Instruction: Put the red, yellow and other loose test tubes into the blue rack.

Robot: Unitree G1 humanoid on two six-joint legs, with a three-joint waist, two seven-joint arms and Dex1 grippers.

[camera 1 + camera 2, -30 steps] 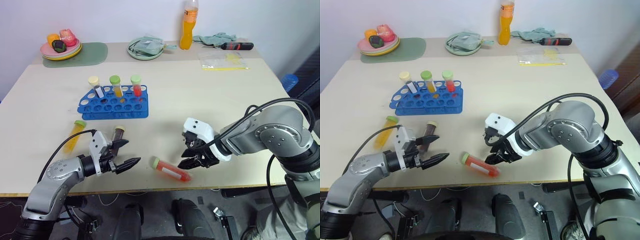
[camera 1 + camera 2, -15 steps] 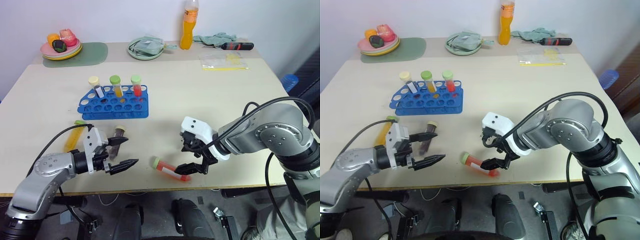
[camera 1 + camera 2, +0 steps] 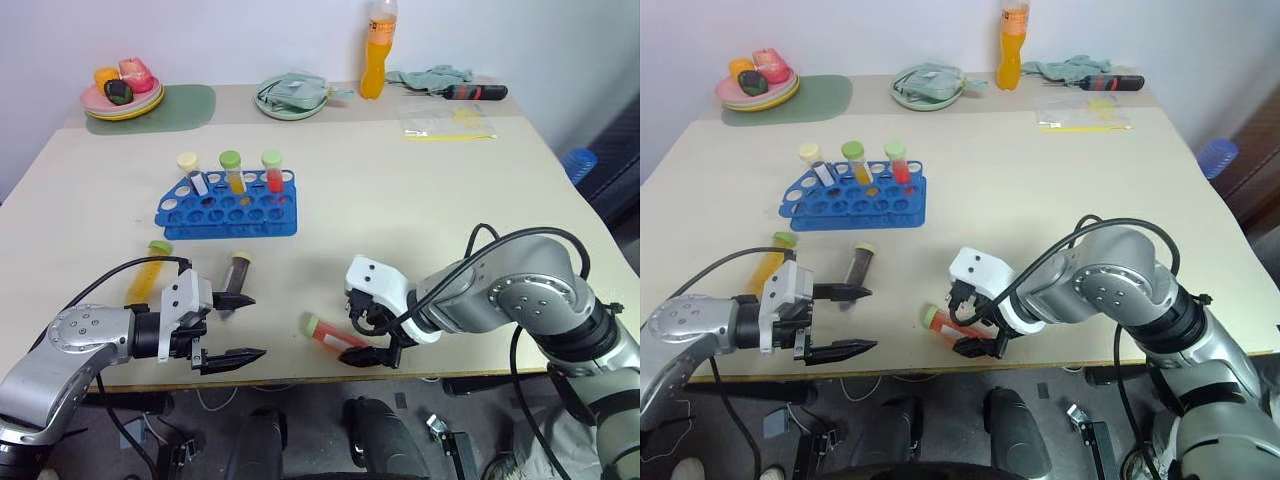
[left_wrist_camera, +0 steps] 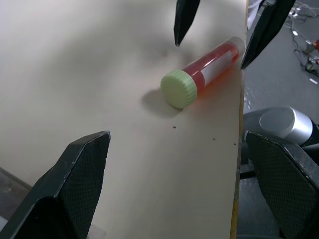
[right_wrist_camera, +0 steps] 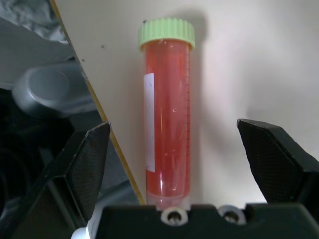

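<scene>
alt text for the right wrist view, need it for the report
A red test tube with a green cap lies on the beige table at its front edge, lengthwise between the right gripper's wide-open black fingers, not yet gripped.

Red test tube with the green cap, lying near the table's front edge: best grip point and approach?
Grip the red test tube mid-barrel, from above, right gripper fingers astride it. It lies flat, its long axis between the open fingers, and its cap is wider, so closing across the smooth barrel looks best.
</scene>
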